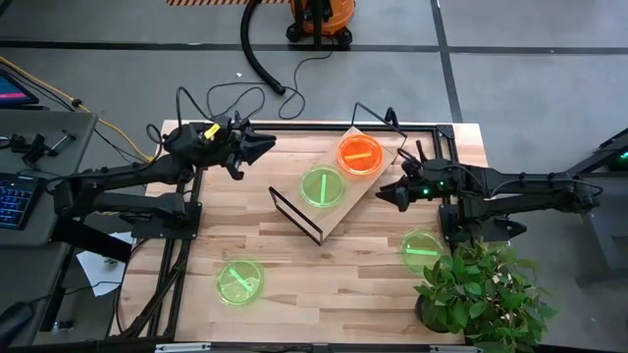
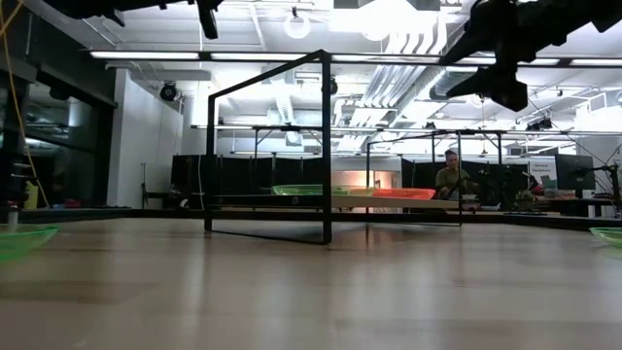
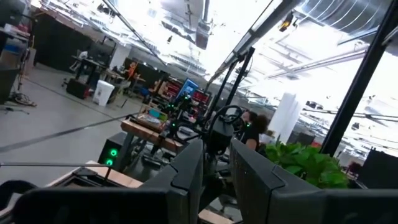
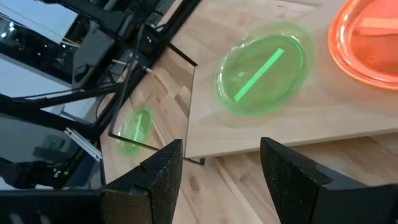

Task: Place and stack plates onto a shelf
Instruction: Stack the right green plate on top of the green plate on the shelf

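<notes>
The shelf (image 1: 329, 211) is a light-wood board on a black wire frame, lying slantwise mid-table. On it rest an orange plate (image 1: 360, 154) and a green plate (image 1: 323, 186), also seen in the right wrist view as orange plate (image 4: 367, 37) and green plate (image 4: 264, 65). Two more green plates lie flat on the tabletop, one near-left (image 1: 239, 280) and one near-right (image 1: 421, 245). My left gripper (image 1: 267, 147) hovers open, left of the shelf's far end. My right gripper (image 1: 381, 194) hovers open beside the shelf's right edge, holding nothing (image 4: 217, 168).
A potted plant (image 1: 481, 294) stands at the table's near right corner, close to the near-right green plate. The shelf's wire frame (image 2: 326, 146) rises above the board. A vacuum and hose (image 1: 265, 59) lie on the floor beyond the far edge. A person (image 2: 450, 175) sits far behind.
</notes>
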